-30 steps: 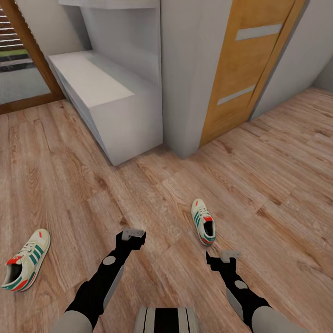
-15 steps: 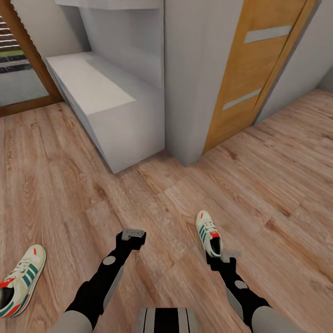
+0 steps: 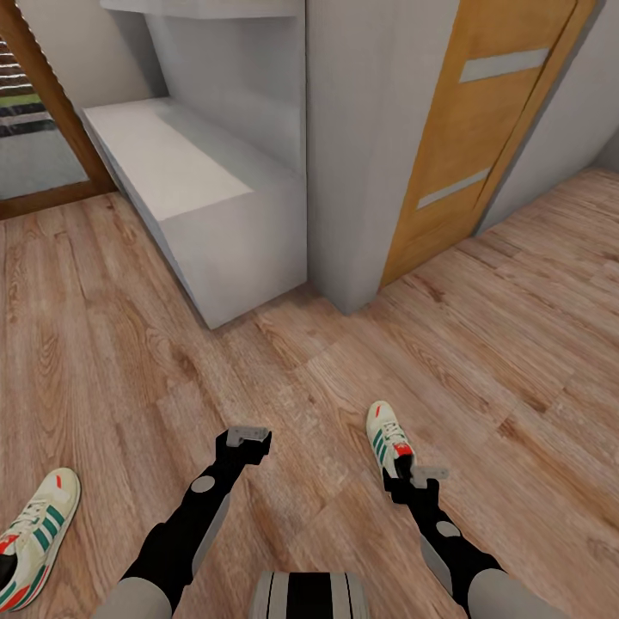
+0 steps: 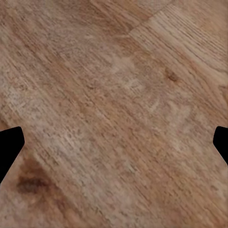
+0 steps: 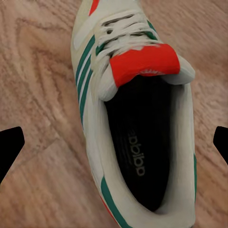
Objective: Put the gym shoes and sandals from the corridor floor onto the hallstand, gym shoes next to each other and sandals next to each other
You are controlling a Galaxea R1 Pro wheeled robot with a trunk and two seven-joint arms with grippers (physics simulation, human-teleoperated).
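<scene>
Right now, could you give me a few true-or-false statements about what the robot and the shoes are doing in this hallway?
1. One gym shoe lies on the wood floor just ahead of the right hand. True.
2. The right hand has already lifted that shoe. False: its fingers stand wide apart above the shoe, which rests on the floor.
3. The second gym shoe lies far off on the robot's left side. True.
4. Both shoes sit on the pale grey hallstand. False: its bench top is bare where visible.
5. The left hand holds a sandal. False: it is open over bare planks.
</scene>
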